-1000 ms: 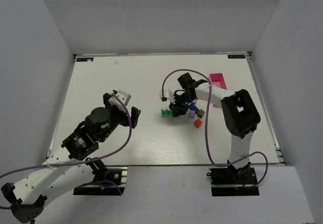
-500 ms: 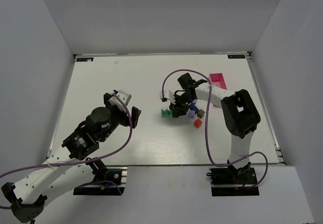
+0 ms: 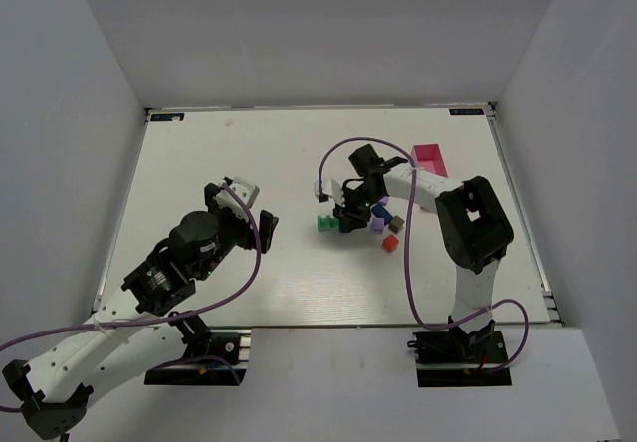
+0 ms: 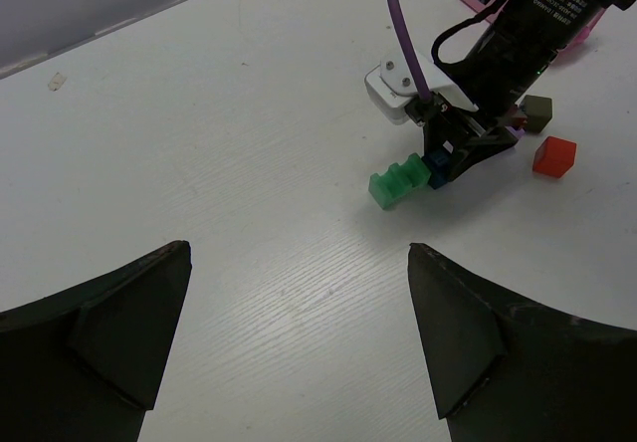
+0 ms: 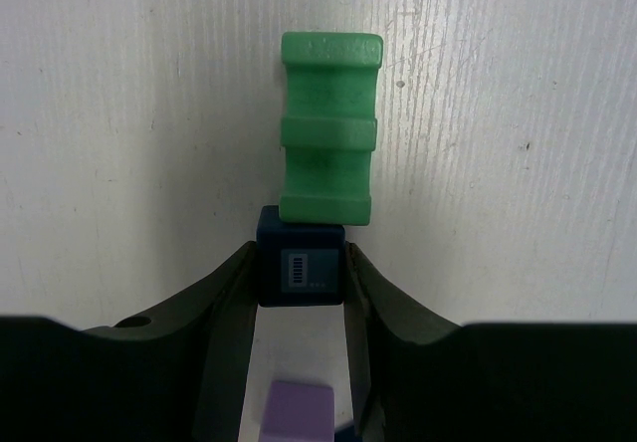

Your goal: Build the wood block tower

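My right gripper [image 5: 301,293] is shut on a dark blue cube [image 5: 301,268], held low over the table. The cube's far face touches a green notched block [image 5: 329,128] lying on the table. A purple cube [image 5: 299,412] sits between the fingers behind the blue one. In the top view the right gripper [image 3: 346,221] is beside the green block [image 3: 325,223], with purple cubes [image 3: 377,226], a grey-brown cube [image 3: 396,223] and a red cube [image 3: 390,244] loose to its right. My left gripper [image 4: 299,263] is open and empty, well left of the blocks [image 3: 261,225].
A pink rectangular box [image 3: 430,156] lies at the back right, behind the right arm. The left wrist view shows the green block [image 4: 398,180], blue cube [image 4: 437,166], red cube [image 4: 553,155] and grey-brown cube [image 4: 537,111]. A purple cable loops over the right arm.
My right gripper with the blue cube has edged slightly toward the green block. The left arm has not moved.
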Action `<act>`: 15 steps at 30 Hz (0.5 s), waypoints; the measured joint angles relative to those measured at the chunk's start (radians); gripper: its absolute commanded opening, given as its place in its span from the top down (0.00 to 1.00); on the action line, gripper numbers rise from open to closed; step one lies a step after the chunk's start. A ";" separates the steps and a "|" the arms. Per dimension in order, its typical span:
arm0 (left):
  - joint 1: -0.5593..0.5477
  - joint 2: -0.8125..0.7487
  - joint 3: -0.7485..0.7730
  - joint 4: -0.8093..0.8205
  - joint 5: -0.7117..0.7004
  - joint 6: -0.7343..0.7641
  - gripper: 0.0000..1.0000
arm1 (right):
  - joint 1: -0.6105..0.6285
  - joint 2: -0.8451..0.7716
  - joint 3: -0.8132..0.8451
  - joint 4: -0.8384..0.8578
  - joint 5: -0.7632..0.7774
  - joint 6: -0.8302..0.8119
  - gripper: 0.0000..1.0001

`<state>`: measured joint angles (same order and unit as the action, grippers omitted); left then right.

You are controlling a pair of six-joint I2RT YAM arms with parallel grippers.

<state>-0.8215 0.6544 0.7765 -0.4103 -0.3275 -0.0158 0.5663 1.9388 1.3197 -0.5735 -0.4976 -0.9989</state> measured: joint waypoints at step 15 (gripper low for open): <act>0.000 0.000 0.000 0.000 0.000 0.000 0.00 | 0.008 0.000 -0.006 0.009 0.001 0.005 0.10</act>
<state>-0.8215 0.6544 0.7765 -0.4103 -0.3275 -0.0158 0.5743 1.9388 1.3140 -0.5644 -0.4965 -0.9939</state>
